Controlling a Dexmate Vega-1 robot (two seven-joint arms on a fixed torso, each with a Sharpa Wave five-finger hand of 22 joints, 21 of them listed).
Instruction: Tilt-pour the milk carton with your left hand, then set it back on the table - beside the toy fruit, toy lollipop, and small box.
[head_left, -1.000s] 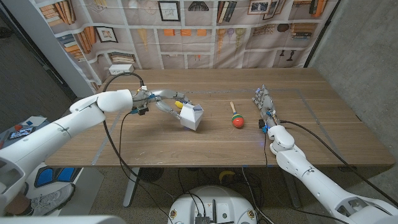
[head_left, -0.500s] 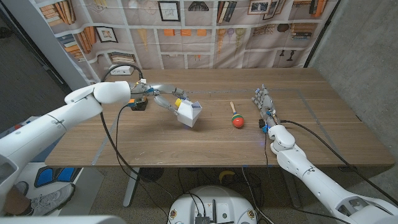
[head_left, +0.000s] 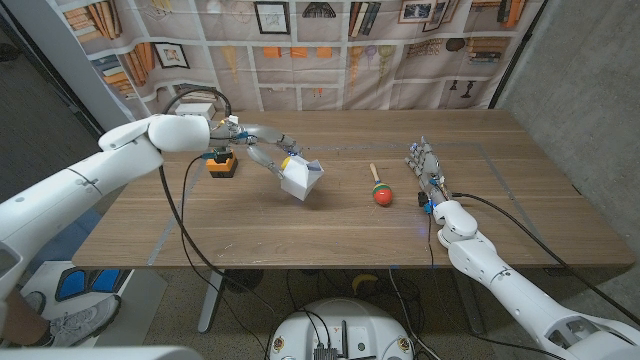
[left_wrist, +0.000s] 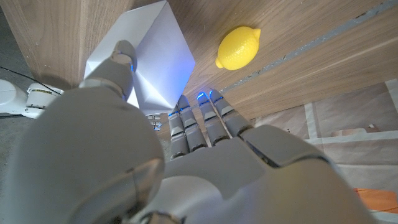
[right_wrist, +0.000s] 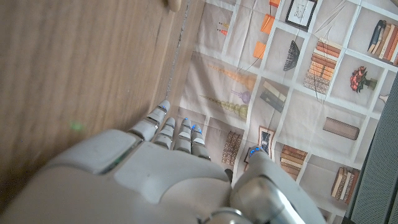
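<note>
Left hand (head_left: 262, 160) grasps the milk carton (head_left: 301, 177) and holds it tilted above the table (head_left: 300, 230), gabled top leaning toward 4 o'clock; the carton is plain white with sharp folded faces, seen close in the left wrist view; a yellow toy lemon (head_left: 288, 161) sits just beside it at 10 o'clock; an orange and black small box (head_left: 221, 163) stands at 9 o'clock of the carton; the toy lollipop (head_left: 380, 188) lies at 3 o'clock; right hand (head_left: 424, 170) rests released farther right, fingers straight
</note>
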